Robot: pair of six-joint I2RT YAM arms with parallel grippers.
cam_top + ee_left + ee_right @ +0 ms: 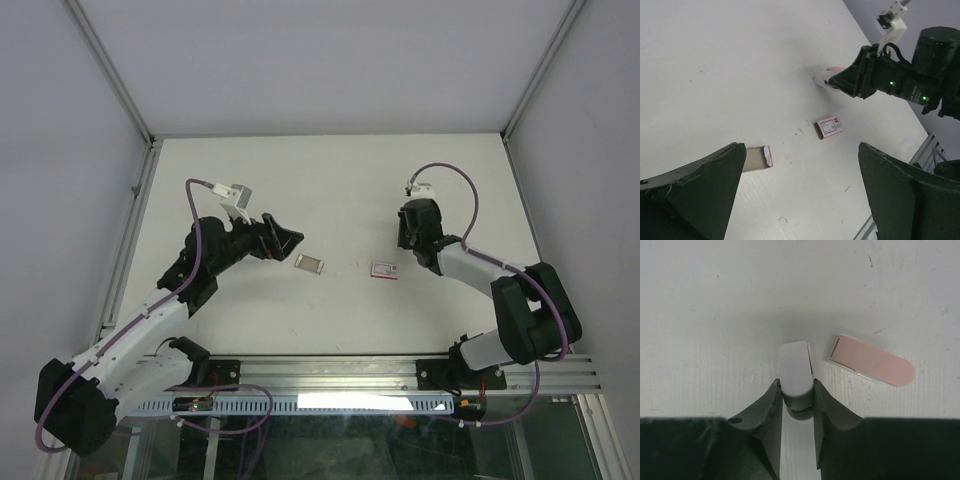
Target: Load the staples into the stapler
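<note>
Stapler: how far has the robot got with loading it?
Done: the red-and-white box and an open tray lie apart on the table. In hand: the right jaws are shut on the stapler, its pink part alongside. To do: no staples visibly loaded; left jaws open, empty.

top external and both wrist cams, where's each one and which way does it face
Top external: above and behind the bases, looking down at the table; left arm and right arm show.
Left wrist: on the left arm, facing the right arm; own open jaws at bottom.
Right wrist: looking down at the stapler, gripped in its own jaws.
Top and left wrist share the box.
</note>
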